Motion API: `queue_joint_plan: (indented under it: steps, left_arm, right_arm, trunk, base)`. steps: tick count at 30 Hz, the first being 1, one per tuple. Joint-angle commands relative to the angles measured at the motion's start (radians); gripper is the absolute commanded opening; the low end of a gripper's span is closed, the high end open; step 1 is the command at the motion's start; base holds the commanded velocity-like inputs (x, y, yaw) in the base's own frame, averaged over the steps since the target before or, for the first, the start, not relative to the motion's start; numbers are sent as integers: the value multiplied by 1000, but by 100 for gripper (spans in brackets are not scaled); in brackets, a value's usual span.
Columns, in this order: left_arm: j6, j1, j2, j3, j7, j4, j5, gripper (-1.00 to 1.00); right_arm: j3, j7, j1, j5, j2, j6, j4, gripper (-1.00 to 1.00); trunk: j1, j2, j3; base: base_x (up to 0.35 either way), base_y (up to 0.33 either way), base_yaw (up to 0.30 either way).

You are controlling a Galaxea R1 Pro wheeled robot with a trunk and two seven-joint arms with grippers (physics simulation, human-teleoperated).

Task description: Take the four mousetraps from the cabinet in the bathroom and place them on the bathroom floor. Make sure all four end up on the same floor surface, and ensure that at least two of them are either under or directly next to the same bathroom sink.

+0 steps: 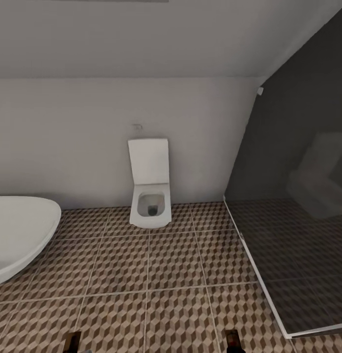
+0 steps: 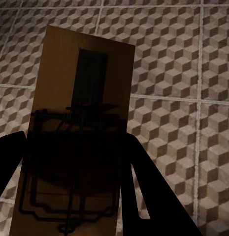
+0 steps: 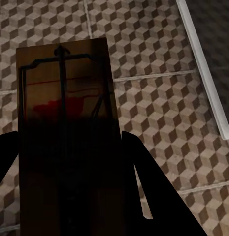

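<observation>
- Ahead, head view: bathroom floor (image 1: pixel 156 274), cube-pattern tiles in brown, beige and white with pale grout lines, running open from the near edge of the view to the far wall.
- Far boundary: pale wall (image 1: pixel 83 142) under a sloped ceiling; white toilet (image 1: pixel 150 189) mounted against it, lid raised, bowl over the tiles.
- Left boundary: rim of a white oval bathtub (image 1: pixel 21 230) reaching in over the floor.
- Right boundary: dark glass panel (image 1: pixel 298 196) standing on a pale floor strip (image 1: pixel 259 279) that runs diagonally from near the wall toward the near right; tiles show dimly beyond it, with a faint reflection of a toilet.
- Open room: broad tiled stretch between bathtub and glass panel, in front of the toilet.
- Left gripper (image 2: pixel 70 187), left wrist view: dark fingers (image 2: pixel 153 196) closed against both long sides of a mousetrap (image 2: pixel 82 98); brown wooden board with dark wire frame and a dark plate, held above the tiles, free end pointing away from the camera.
- Right gripper (image 3: pixel 70 191), right wrist view: fingers (image 3: pixel 158 196) clamped on the long sides of a second mousetrap (image 3: pixel 65 98); wire bar across the far end, a red patch at mid-board; held above the tiles, with the pale floor strip (image 3: pixel 203 69) beyond.
- Head view, bottom edge: two dark tips (image 1: pixel 72 341) and (image 1: pixel 233 340), just inside the view, too small to tell further.
</observation>
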Motion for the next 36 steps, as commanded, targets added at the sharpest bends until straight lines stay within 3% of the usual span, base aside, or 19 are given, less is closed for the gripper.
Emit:
queue_joint_plan:
  steps: [1, 12, 15, 19, 23, 25, 29, 32, 36]
  left_arm:
    - [-4, -1, -1, -9, 9, 3, -2, -100]
    - [-4, -1, -4, -8, 9, 1, -2, -100]
    - [52, -1, -11, -5, 10, -1, -3, -100]
    - [368, -2, -7, -2, 11, -79, -5, -100]
    - [907, -4, 28, -2, 26, -415, -8, -100]
    - [1113, -9, 35, -1, 80, -574, -9, -100]
    - [1280, -53, 38, 0, 213, -743, -10, -100]
    - [1335, -116, 34, 0, 262, -780, -11, -100]
    - [1358, -150, 30, 0, 280, -791, -20, -100]
  right_arm:
    - [8, -1, -1, -13, -1, -4, 0, -100]
    - [8, 1, -1, -11, -1, -4, 0, -100]
    - [6, -1, -1, 16, 1, 3, -7, -100]
    - [4, -9, -1, 105, 6, 73, -71, -100]
    - [3, -22, -1, 152, 8, 360, -325, -100]
    - [2, -25, -3, 157, 9, 500, -470, -100]
    - [1, -27, -56, 160, 28, 672, -630, -100]
    - [1, -28, -127, 161, 66, 764, -659, -100]
    - [1, -28, -168, 162, 91, 808, -656, -100]
  trunk:
    - [1, -2, -2]
    - [1, -2, -2]
    - [1, -2, -2]
    - [1, -2, -2]
    - [1, -2, -2]
    - [1, -2, -2]
    - [1, -2, -2]
    - [1, -2, -2]
    - [1, -2, -2]
  base:
    - [4, 0, 1]
    - [0, 0, 0]
    - [0, 0, 0]
    - [0, 0, 0]
    - [0, 0, 0]
    - [0, 0, 0]
    - [0, 0, 0]
    - [0, 0, 0]
    - [0, 0, 0]
